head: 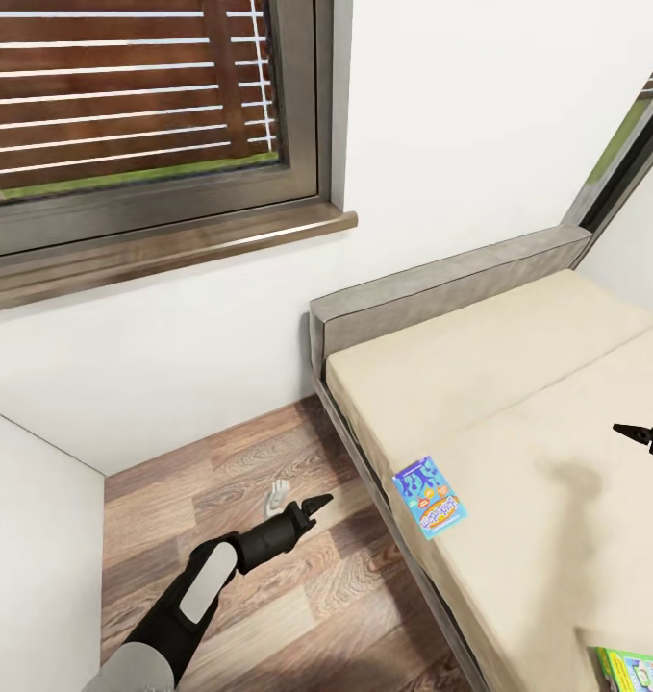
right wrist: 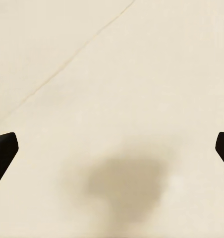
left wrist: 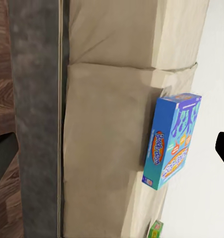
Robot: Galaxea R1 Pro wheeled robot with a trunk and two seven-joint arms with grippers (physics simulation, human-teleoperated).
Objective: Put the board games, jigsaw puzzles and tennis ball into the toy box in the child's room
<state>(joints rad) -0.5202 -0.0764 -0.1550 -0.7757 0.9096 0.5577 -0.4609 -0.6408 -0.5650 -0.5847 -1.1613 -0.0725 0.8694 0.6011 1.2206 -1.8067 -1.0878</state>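
Jaws spread and empty on both grippers: right gripper (head: pixel 643 434) hovers over the bed (head: pixel 518 404), so I judge the blue game (head: pixel 428 497) comes first; left gripper (head: pixel 312 506) waits over floor

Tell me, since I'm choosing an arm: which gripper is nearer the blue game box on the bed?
Left, slightly. The left gripper hangs over the floor just beside the bed edge where the blue box lies; the right gripper hovers over the mattress, farther off.

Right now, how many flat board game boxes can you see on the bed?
2. The blue colourful-print box lies near the cream mattress's floor-side edge; a green-edged box sits partly cut off at the head view's lower right corner. Others may lie outside the view.
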